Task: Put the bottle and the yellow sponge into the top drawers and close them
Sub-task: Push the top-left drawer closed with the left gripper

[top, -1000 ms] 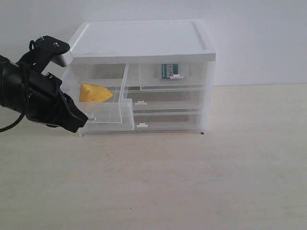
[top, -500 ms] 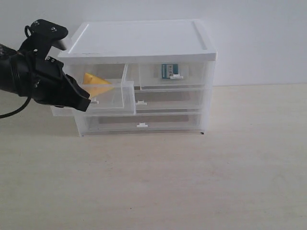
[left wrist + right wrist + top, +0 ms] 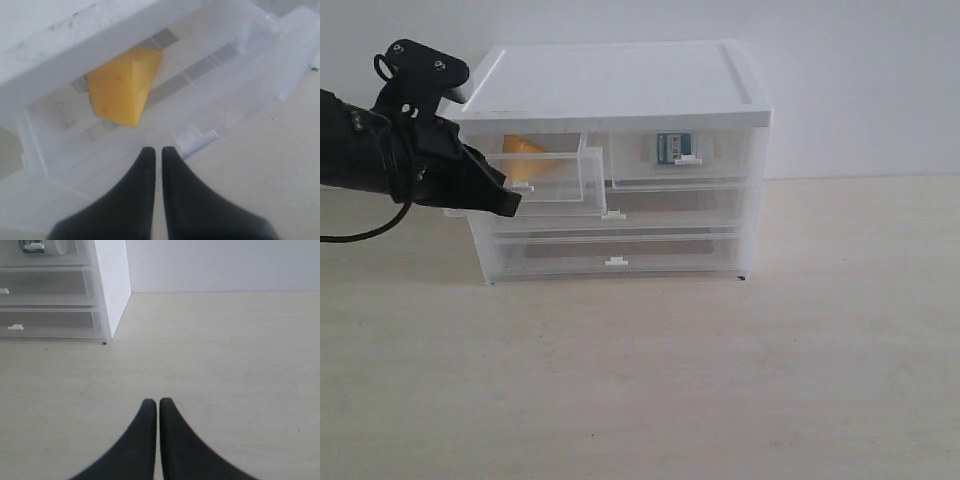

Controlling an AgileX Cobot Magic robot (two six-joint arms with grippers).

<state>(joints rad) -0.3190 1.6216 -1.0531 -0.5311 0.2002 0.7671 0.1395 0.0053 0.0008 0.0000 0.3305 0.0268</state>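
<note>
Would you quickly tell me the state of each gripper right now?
Left gripper: shut, holding nothing, tips by the left top drawer.
Right gripper: shut, empty, over the table.

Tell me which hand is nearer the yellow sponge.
Left. The left hand is at the front of the drawer holding the yellow sponge; the right hand is over the table, farther off.

We see the yellow sponge (image 3: 125, 85), yellow-orange with faint specks, just ahead of the matte black left pincer (image 3: 154, 152), in a clear top drawer (image 3: 555, 178) with white clip handle (image 3: 195, 141). The cabinet (image 3: 620, 85) is plain white; the bottle (image 3: 672, 148) beyond that pincer has a teal label with white patch. Under the black right pincer (image 3: 158, 402), the table (image 3: 225, 365) is pale beige, lightly flecked.
</note>
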